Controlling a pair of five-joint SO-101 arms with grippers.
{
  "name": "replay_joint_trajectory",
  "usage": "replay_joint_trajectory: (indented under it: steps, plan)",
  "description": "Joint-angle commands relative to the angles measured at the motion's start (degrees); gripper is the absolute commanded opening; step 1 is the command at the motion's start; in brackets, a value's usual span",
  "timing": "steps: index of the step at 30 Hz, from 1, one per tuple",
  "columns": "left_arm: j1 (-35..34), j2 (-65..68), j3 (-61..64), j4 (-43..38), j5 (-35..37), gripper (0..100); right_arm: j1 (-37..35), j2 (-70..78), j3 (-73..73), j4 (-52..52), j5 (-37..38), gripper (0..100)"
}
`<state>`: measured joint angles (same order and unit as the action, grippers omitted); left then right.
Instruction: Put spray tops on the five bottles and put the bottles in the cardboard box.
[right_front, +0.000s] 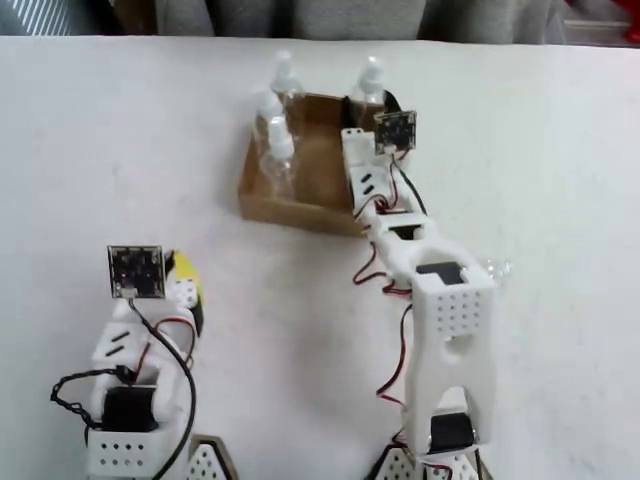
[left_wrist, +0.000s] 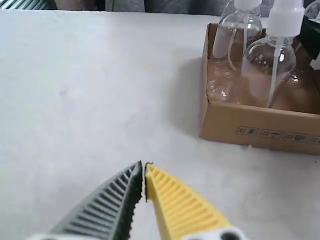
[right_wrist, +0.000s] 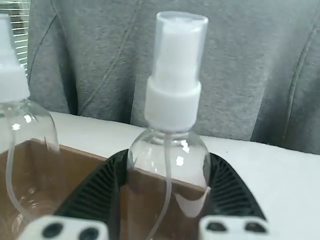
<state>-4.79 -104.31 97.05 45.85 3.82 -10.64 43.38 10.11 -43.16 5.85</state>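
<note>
**Tabletop: capped bottle in the right claw at the box's far corner**

White table (right_front: 120, 130) carries the box (right_front: 290, 208) toward its far side, with the right arm stretched out to it. The right claw (right_wrist: 167, 156) is clamped on a clear bottle (right_wrist: 170, 135). Its black jaws press the round body from both sides, just under the shoulder. The spray top (right_wrist: 175, 75) is seated, with its cap on and a thin tube running down inside. In the high view this bottle stands upright at the box's far right corner. Whether its base rests on the box floor cannot be told. Other bottles (right_front: 278, 150) stand along the box's left wall, tops on.

The left claw (left_wrist: 144, 167) sits near the table's near left, well apart from the box, pinched together on nothing.

The bottle looks empty, so it is probably light. Its thin, smooth wall would likely give under a hard squeeze and slip under a weak one. The broad body is the sound place to hold it, since the cap might pull off.
</note>
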Motion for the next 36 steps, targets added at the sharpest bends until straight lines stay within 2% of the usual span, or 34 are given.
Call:
replay_joint_trajectory:
  steps: [1,12,18,20,24,29,36]
  plan:
    - [-0.31,-0.31,0.0,-0.18,-0.44,2,0.48,0.31,-3.34,-0.92,2.2,6.3]
    - [-0.4,-0.31,0.0,-0.18,-0.44,2,0.48,0.4,-3.34,-1.01,2.2,6.8]
    - [-0.4,-0.31,0.0,-0.35,-0.44,2,0.4,0.4,-3.25,-1.01,2.11,22.0]
    - [-0.4,-0.31,0.0,-0.35,-0.44,2,0.4,0.4,-3.25,-1.01,2.11,24.1]
    - [-0.4,-0.31,0.0,-0.35,-0.44,2,0.4,0.31,-3.25,-1.01,1.41,24.1]
    - [-0.4,-0.31,0.0,-0.35,-0.44,2,0.57,-1.71,-2.37,-0.66,-4.48,24.2]
    - [-0.4,-0.31,0.0,-0.44,-0.44,2,0.04,-5.93,1.85,-0.66,-5.1,24.4]
